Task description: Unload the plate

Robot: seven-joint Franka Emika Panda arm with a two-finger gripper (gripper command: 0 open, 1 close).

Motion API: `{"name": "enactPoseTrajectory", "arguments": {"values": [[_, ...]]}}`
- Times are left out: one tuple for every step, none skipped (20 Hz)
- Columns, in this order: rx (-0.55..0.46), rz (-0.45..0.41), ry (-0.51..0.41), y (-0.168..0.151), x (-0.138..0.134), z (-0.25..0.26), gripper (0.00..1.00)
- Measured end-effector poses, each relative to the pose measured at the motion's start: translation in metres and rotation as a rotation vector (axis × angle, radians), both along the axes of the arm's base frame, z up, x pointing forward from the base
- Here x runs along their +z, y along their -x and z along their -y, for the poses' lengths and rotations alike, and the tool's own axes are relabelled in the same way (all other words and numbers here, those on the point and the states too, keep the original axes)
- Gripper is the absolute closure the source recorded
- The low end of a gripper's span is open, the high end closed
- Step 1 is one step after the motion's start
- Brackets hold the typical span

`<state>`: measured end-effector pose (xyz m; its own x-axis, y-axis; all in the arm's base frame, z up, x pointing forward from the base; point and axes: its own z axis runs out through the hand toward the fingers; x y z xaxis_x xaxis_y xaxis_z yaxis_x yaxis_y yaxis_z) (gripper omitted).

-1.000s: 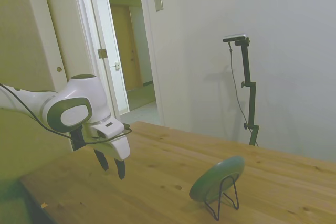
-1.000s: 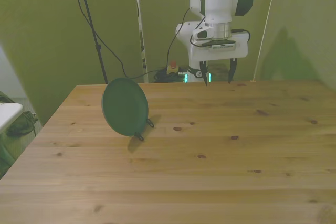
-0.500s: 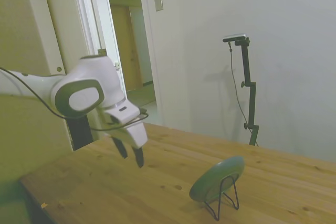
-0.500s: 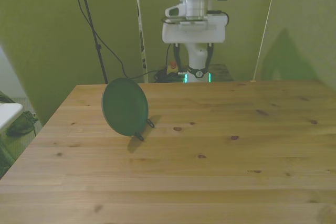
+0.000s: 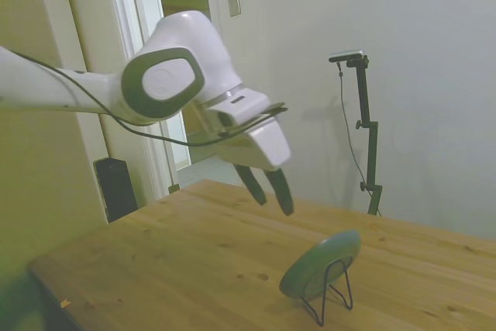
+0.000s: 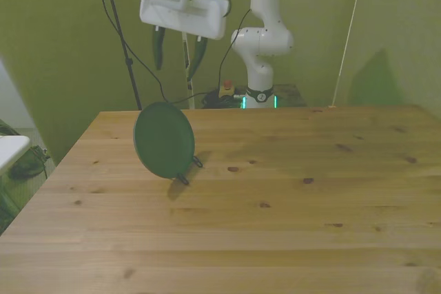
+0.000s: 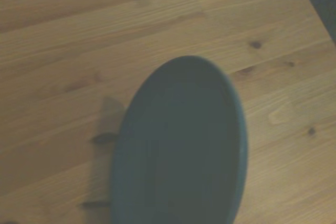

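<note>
Plate [image 6: 164, 140] first: a small round dish, dark grey-green and matte, shallow with a raised rim, propped steeply on edge in a thin black wire stand [image 5: 330, 294]. It leans back on the wire, its hollow face turned toward the front view's camera, and it sits on the wooden table [image 6: 289, 204] toward the front view's left, a little in from the far edge. In the wrist view the plate [image 7: 181, 145] fills much of the picture, soft and blurred, with pine boards around it.

The gripper [image 6: 176, 48] hangs in the air above and behind the plate, well apart from it, nothing touching. In the side view the gripper [image 5: 270, 187] is up and to the left of the plate [image 5: 320, 263], its dark fingers pointing down at a slant toward it. The fingers are spread wide, and there is nothing between them.
</note>
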<state>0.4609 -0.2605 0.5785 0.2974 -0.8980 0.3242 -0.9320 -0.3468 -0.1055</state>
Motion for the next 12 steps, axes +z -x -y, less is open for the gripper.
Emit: {"name": "enactPoseTrajectory", "arguments": {"values": [[-0.01, -0.004, -0.002, -0.005, -0.003, 0.008, 0.0], [0.0, 0.001, 0.003, -0.018, 0.0, 0.007, 0.0], [-0.001, 0.0, 0.002, -0.018, 0.0, 0.008, 0.0], [-0.004, -0.008, -0.003, -0.019, -0.003, 0.007, 0.0], [-0.014, -0.019, -0.009, -0.021, -0.007, 0.008, 0.0], [-0.031, -0.03, -0.014, -0.024, -0.011, 0.01, 0.0], [-0.05, -0.036, -0.015, -0.029, -0.014, 0.013, 0.0], [-0.068, -0.04, -0.01, -0.035, -0.016, 0.019, 0.0], [-0.084, -0.046, -0.001, -0.041, -0.019, 0.025, 0.0], [-0.095, -0.054, 0.007, -0.047, -0.022, 0.031, 0.0], [-0.103, -0.064, 0.01, -0.053, -0.026, 0.036, 0.0], [-0.109, -0.079, 0.011, -0.058, -0.03, 0.04, 0.0]]}}
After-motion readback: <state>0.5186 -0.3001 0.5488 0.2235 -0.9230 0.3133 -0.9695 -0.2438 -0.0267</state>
